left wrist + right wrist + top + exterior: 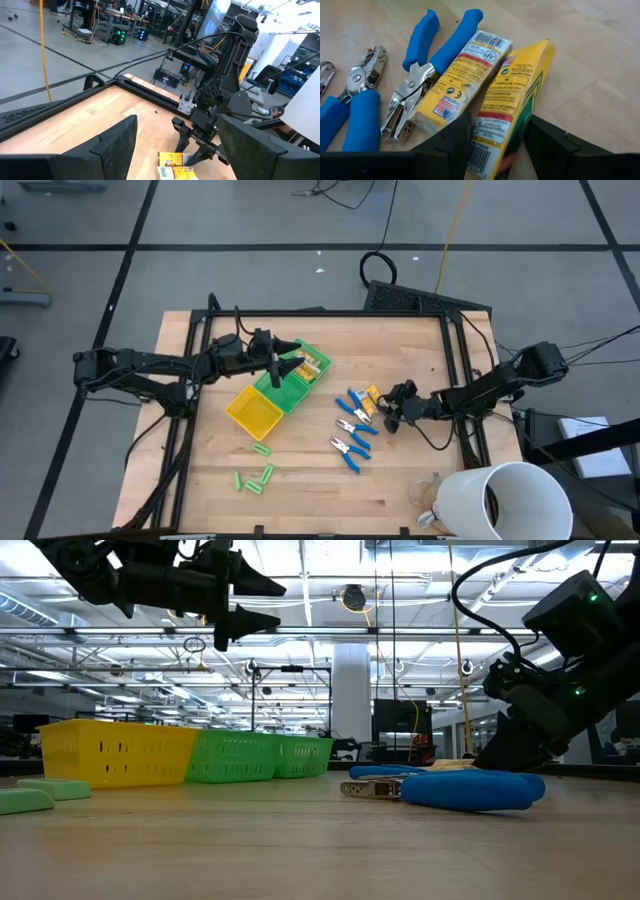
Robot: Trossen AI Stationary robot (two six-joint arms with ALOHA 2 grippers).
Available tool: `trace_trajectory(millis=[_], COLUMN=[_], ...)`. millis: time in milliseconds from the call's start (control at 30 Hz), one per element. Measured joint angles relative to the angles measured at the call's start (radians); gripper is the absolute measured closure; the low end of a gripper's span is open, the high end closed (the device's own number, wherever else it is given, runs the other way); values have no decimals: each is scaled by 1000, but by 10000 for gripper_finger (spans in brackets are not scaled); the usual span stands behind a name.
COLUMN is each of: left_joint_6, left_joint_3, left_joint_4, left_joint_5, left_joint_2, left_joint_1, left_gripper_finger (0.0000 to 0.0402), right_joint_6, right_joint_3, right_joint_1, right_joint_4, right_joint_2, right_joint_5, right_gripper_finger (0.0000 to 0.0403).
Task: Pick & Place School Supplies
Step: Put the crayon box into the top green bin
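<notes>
The compartment tray (270, 395), green and yellow, sits near the middle of the table (310, 470), and everything here keys off it. Right above its green half hangs the left gripper (290, 367), fingers spread wide apart, nothing between them; the low view has it well clear of the tray's rim. A couple of yellow-orange boxes (312, 367) lie in the tray's far green compartment, just under those fingertips.

Over to the right of the tray, the right gripper (388, 416) is down at table level. Its wrist camera shows two yellow crayon boxes (485, 95) lying side by side on the wood, touching, one tilted up on its edge. The nearer box pokes into the gap between the parted fingers (450, 145), but whether they actually press on it I cannot tell.

Between that gripper and the tray lie three blue-handled tools (352, 430), close together, and one of them has a handle tucked under a crayon box. In front of the tray's yellow end, near the table's front edge, the light-green sticks (256, 477) are scattered loose. A big white cup (505, 502) stands at the front right corner, far from the tray.
</notes>
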Motion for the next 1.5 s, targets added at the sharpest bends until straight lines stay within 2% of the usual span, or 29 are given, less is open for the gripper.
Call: trace_trajectory(millis=[267,567,867,1133,1333,1500], left_joint_6=[2,3,2,2,-2,2], left_joint_3=[0,0,0,1,1,1], left_joint_4=[0,0,0,0,0,0], left_joint_5=[0,0,0,0,0,0], left_joint_2=[0,0,0,0,0,0], left_joint_1=[0,0,0,0,0,0], left_gripper_finger=[112,99,108,119,111,100], right_joint_6=[6,-105,-164,-193,-273,-435], right_joint_3=[0,-2,-3,-3,-3,-3], right_joint_1=[0,-17,-19,-19,-19,-19], right_joint_4=[1,58,86,93,95,173], right_joint_2=[0,2,2,2,2,2], right_joint_5=[-22,-39,-17,143,266,267], right_gripper_finger=[275,305,317,317,317,317])
